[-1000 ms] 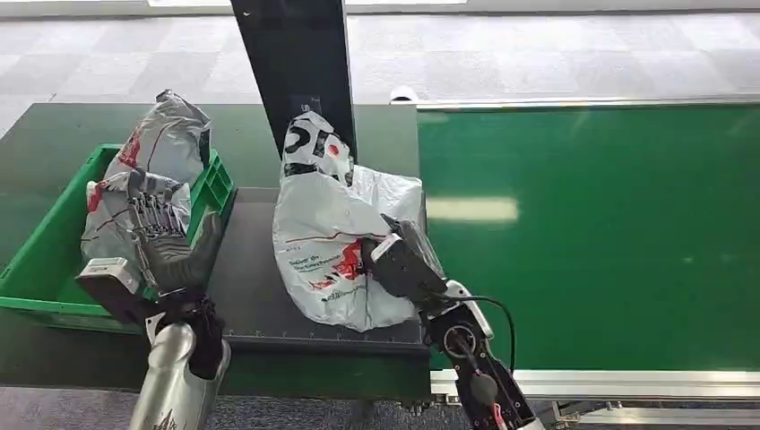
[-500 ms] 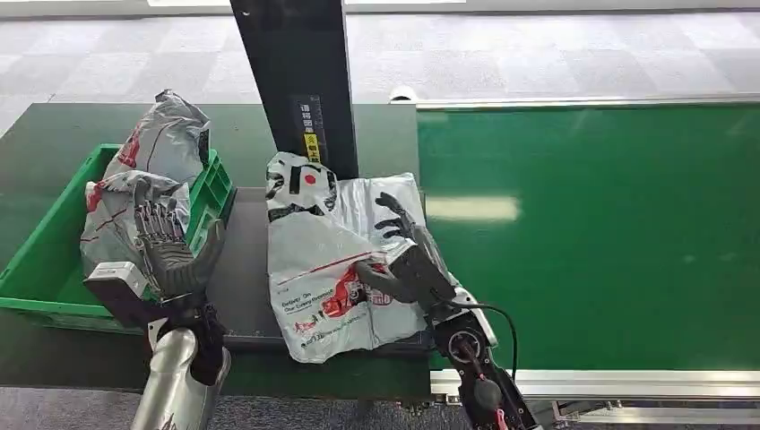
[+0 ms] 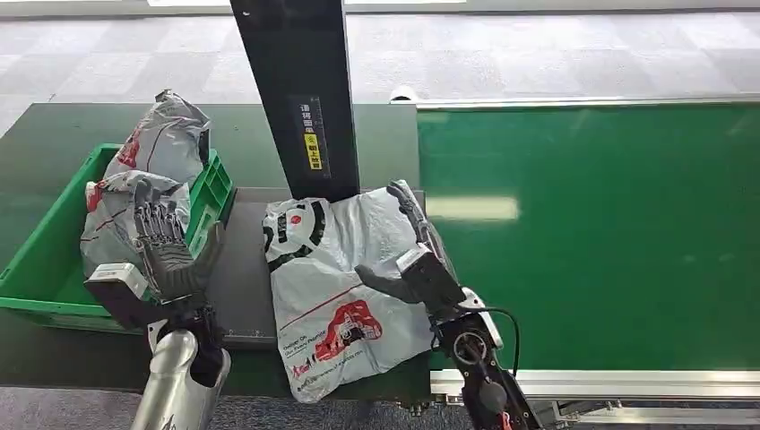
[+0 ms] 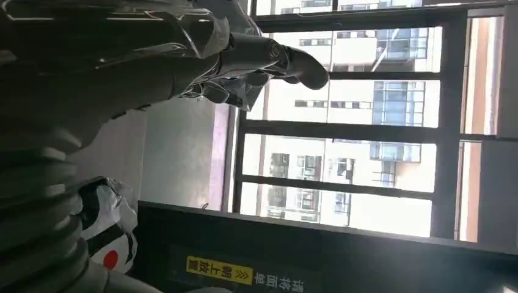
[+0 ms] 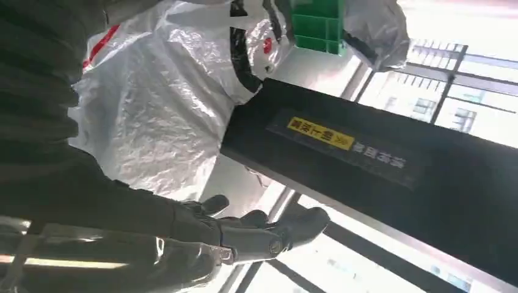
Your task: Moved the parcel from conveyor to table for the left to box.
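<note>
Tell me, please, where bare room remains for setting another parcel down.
The wide green conveyor belt right of the right hand is bare. The dark table strip between green plastic crate and white plastic parcel is narrow. The crate is crowded with grey bags.

Black post [image 3: 300,90] (upright) stands behind the parcel [image 3: 336,287]; green crate [image 3: 54,260] flanks its left.

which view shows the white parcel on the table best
The head view: the whole white parcel lies flat on the table, one edge overhanging. The right wrist view shows its crinkled surface close up; the left wrist view catches just a corner.
</note>
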`<action>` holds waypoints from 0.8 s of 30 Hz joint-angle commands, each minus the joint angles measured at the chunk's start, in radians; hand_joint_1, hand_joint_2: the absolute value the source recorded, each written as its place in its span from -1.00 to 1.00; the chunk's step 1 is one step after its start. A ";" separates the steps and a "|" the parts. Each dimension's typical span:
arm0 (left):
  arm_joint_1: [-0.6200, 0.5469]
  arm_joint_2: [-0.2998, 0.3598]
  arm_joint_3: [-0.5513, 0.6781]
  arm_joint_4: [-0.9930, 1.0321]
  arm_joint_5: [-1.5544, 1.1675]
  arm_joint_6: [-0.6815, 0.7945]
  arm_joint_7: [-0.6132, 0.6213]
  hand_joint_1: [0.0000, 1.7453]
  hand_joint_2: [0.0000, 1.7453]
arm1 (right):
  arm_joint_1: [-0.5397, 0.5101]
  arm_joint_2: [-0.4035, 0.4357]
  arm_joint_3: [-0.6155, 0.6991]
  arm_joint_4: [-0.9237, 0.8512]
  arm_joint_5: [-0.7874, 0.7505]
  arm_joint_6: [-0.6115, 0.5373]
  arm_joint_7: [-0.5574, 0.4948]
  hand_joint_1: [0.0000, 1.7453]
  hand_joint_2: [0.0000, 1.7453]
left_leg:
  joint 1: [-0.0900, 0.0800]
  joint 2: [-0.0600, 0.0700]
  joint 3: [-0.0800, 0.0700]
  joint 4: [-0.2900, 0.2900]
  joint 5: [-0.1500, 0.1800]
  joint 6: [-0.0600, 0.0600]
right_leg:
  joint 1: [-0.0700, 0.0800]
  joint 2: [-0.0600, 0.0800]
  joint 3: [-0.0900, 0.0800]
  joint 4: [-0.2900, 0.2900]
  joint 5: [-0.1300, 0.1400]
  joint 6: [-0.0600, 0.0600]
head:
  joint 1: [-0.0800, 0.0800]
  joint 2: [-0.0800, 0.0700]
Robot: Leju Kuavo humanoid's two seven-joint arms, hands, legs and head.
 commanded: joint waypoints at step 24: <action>-0.028 0.081 -0.226 0.369 -0.645 -0.479 0.203 -1.00 1.00 | 0.287 -0.089 -0.326 -0.726 -0.066 -0.230 -0.163 -1.00 1.00 | 0.000 -0.002 0.001 -0.002 0.000 -0.001 | -0.001 -0.002 0.002 -0.004 0.001 0.002 | 0.000 0.000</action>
